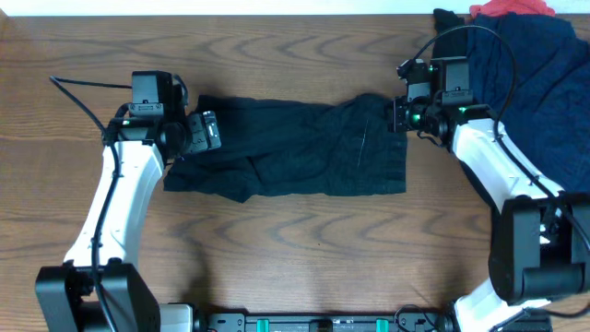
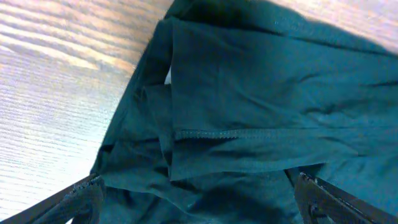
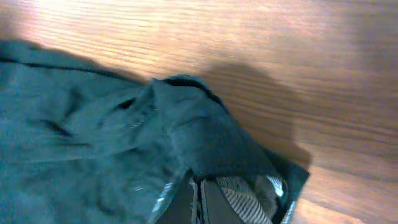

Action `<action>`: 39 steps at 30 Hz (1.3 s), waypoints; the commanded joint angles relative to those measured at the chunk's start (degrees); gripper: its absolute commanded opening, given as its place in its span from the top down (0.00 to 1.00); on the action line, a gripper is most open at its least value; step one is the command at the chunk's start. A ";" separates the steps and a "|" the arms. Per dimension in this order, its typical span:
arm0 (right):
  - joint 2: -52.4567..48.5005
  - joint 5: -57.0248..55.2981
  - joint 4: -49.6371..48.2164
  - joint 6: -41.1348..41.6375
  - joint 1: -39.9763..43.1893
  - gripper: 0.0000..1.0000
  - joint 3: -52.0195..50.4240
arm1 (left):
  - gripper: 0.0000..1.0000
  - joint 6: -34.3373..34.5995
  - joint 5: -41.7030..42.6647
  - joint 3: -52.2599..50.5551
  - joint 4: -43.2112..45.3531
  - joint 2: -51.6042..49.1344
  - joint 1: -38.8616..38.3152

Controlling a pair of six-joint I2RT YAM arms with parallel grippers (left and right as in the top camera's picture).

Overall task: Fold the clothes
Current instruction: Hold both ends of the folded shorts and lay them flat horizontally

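The black shorts (image 1: 295, 148) lie spread flat across the middle of the table. My left gripper (image 1: 208, 132) is at their left end. In the left wrist view its fingers (image 2: 199, 208) are wide open, well above folded layers of the shorts (image 2: 249, 106). My right gripper (image 1: 398, 116) is at the shorts' upper right corner. In the right wrist view its fingers (image 3: 198, 202) are pressed together on the edge of the shorts (image 3: 186, 137), with the pale speckled lining (image 3: 249, 196) showing beside them.
A pile of navy blue clothes (image 1: 544, 83) lies at the back right, with a red garment (image 1: 512, 9) and a black one (image 1: 449, 18) at its top edge. Bare wood table (image 1: 295, 249) lies in front of the shorts.
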State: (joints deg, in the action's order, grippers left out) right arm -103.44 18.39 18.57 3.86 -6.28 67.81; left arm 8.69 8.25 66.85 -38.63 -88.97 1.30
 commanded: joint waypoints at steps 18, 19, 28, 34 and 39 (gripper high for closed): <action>3.02 -0.98 10.69 2.73 5.99 0.49 0.83 | 0.02 -1.20 0.15 0.87 0.31 -2.49 0.39; 4.98 -1.01 11.80 2.69 5.99 0.37 0.83 | 0.02 -1.20 0.09 0.87 0.28 -2.49 0.39; 12.41 0.33 13.66 2.25 4.57 0.20 0.83 | 0.02 -1.20 0.57 0.87 0.22 -2.56 3.41; 12.13 0.48 14.23 1.57 2.34 0.19 0.81 | 0.02 -6.80 7.34 0.87 1.62 -5.44 6.16; 12.13 -0.04 15.96 1.18 1.60 0.17 0.81 | 0.02 -9.79 9.29 0.90 6.97 -12.00 6.78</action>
State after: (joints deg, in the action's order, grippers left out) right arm -91.11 18.24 33.67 6.02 -4.23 67.92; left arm 2.94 14.57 66.85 -33.04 -97.27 7.84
